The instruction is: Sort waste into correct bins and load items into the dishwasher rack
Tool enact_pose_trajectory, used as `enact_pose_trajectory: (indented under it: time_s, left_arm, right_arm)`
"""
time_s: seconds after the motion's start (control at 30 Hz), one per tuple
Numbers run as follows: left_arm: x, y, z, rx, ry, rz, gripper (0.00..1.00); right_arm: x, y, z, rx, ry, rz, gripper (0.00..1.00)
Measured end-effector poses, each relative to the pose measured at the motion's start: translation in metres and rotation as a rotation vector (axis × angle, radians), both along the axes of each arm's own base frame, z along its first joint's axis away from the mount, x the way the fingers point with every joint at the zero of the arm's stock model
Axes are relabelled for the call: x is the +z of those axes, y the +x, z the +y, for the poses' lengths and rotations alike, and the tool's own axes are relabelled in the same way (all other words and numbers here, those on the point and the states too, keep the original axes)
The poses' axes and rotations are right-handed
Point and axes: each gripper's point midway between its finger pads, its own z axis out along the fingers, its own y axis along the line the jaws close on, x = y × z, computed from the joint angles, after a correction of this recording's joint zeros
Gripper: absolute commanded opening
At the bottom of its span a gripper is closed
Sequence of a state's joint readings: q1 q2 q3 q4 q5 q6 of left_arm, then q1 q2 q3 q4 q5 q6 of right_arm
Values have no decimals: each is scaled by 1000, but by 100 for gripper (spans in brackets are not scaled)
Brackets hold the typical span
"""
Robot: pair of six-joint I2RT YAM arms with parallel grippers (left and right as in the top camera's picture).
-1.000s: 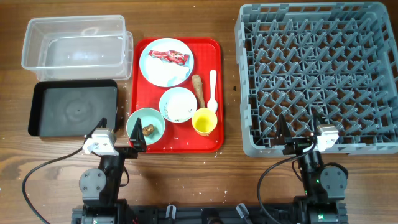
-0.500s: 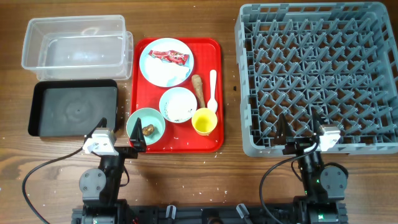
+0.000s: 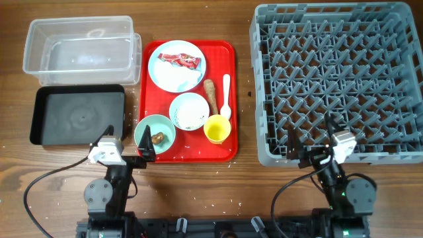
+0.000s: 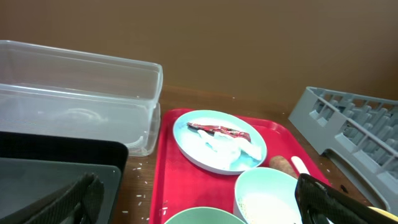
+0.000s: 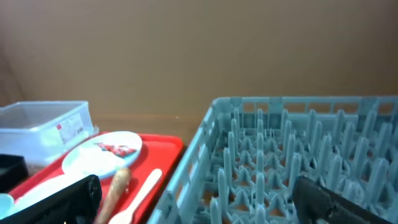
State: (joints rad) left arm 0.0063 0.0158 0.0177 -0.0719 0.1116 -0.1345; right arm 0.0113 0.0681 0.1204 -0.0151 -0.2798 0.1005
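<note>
Red tray (image 3: pixel 147 106) loaded; left gripper (image 3: pixel 129 140) gapes wide at its front-left corner; right gripper (image 3: pixel 308 132) well right, wide, both empty.

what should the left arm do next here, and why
Probably move the left gripper forward toward the red crinkled snack wrapper on the round pale-blue plate. That gripper is open and empty, the clear plastic rectangular tub holds nothing, and the wrapper lies exposed on top.
</note>
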Motion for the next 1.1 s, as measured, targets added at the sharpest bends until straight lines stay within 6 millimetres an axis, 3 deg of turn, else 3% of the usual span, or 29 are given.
enact_pose_trajectory:
  time_s: [0.1,0.27,0.37,0.5,0.6,0.67,0.73,0.77,0.9,1.0,1.1]
  left_arm:
    - [8,0,-4,-22,-4,29,100]
    - [50,14,-7,-43,-8,82,100]
    - [65,39,-11,-65,-15,211,100]
    - [83,79,-13,-73,-30,520,100]
    - [100,126,-13,-73,-43,773,100]
    - [95,165,-16,-82,-51,896,100]
    - [70,205,-33,-161,-95,956,100]
    - [46,215,-44,-211,-134,1006,100]
    - [-23,230,-75,-262,-264,1156,98]
    - [-64,227,-91,-38,-266,1267,97]
    - [-74,221,-111,183,-250,1258,97]
  right_arm:
    - [40,-1,3,18,-59,-3,100]
    - [68,15,11,68,-115,79,100]
    - [66,33,17,116,-119,197,100]
    - [59,47,20,149,-129,404,100]
    - [62,56,21,164,-143,508,100]
    - [53,65,21,170,-141,576,100]
    - [38,70,21,175,-137,632,100]
    - [29,74,21,170,-114,673,100]
    - [16,79,22,150,-37,745,100]
    - [14,80,22,141,-1,767,100]
    - [14,80,22,138,8,771,100]
